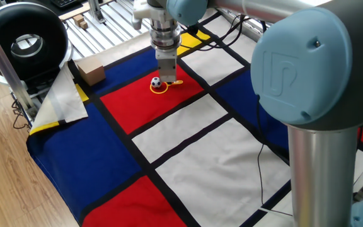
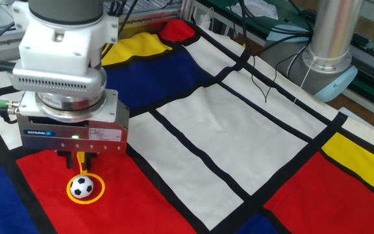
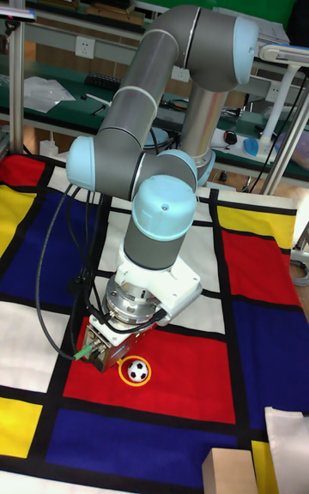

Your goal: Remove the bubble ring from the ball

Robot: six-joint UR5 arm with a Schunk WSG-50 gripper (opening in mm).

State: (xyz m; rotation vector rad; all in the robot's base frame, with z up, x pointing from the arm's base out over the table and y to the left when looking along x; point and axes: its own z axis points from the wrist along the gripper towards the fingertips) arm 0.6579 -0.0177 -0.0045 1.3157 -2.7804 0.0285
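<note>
The ball is tiny, white with black patches, and sits on a red square of the cloth. The yellow-orange bubble ring lies flat around it, its short handle pointing away under the gripper. My gripper hangs just above the cloth over that handle, with a dark finger on each side of it and a gap between them, so it looks open. In one fixed view the gripper stands beside the ball, and the ring's handle sticks out to the right. The tall fixed view shows the ball inside the ring.
A cardboard box lies at the cloth's far-left edge, next to a folded-back cloth corner and a black round device. A thin black cable crosses a white square. The arm's base column stands at the far side.
</note>
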